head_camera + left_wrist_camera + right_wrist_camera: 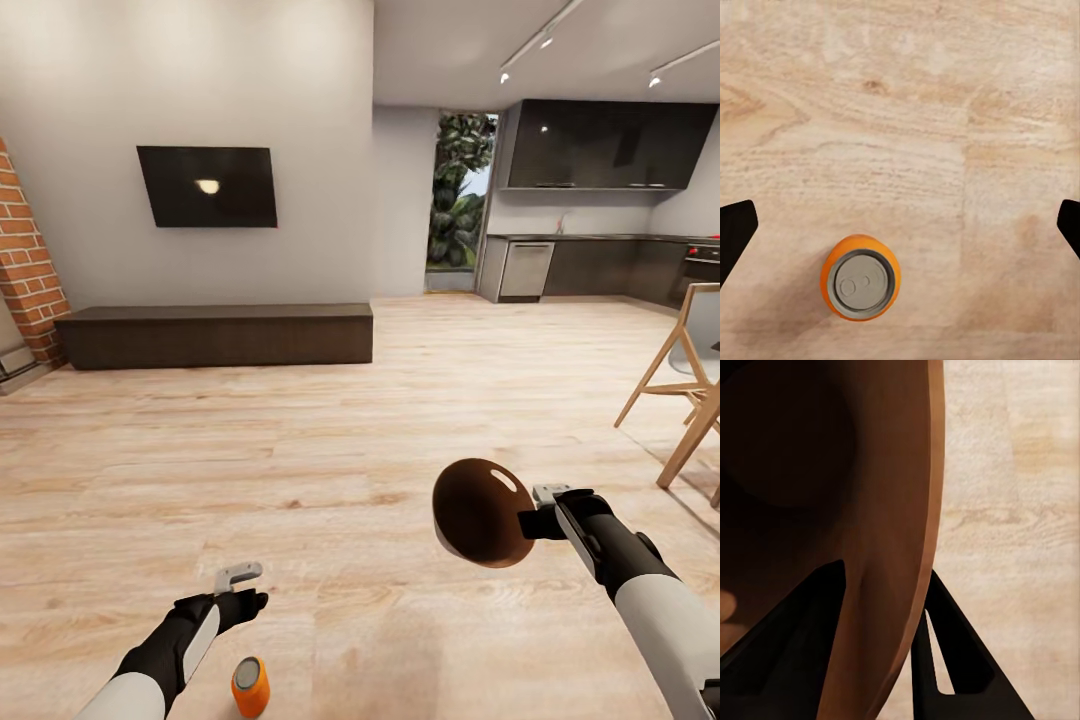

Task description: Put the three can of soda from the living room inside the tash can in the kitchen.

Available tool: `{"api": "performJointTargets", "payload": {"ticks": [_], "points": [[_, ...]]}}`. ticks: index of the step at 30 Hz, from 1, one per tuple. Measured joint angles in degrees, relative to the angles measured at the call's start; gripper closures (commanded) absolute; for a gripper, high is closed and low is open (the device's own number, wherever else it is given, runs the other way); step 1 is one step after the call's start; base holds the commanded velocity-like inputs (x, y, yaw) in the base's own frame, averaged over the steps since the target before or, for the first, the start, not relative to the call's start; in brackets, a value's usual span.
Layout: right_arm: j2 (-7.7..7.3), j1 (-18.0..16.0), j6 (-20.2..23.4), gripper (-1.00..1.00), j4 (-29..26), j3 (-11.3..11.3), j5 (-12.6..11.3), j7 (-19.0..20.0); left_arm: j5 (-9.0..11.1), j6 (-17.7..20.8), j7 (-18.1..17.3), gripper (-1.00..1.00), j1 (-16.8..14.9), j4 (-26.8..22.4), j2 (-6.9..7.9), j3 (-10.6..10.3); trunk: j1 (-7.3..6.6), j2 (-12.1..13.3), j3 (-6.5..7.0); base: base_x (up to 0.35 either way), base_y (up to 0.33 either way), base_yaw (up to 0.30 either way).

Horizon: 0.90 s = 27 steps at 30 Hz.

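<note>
Orange soda can (250,686) stands upright on the plank floor (330,440) at the frame's lower left, a smooth cylinder with grey lid, just beside the spread-open, empty left end effector (243,588). The right end effector (537,514) pinches the glossy copper-brown trash can (482,512) rim, lower right, likely carried for dropping cans in.

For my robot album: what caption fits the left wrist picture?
Open left gripper above an upright orange can on the wood floor.

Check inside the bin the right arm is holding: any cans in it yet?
None visible. The bin shows a glossy brown interior, empty where seen; its lower inside is dark in the right wrist view. The orange can stands on the floor.
</note>
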Motion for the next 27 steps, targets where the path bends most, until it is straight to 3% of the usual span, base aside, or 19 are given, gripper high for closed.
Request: {"api": "performJointTargets", "payload": {"ticks": [20,27], "points": [[0.00,-0.28,-0.26,1.00,-0.25,-0.17,-0.08,-0.09,0.03,-0.11,0.03,-1.00,0.00,0.00,-0.03,-0.11,0.00,0.00,0.00,0.003,-0.001,0.000],[0.28,-2.12,-0.36,1.00,-0.15,-0.15,0.24,-0.17,0.03,-0.11,0.03,-1.00,0.00,0.00,-0.03,-0.16,0.00,0.00,0.00,0.000,0.000,0.000]]}}
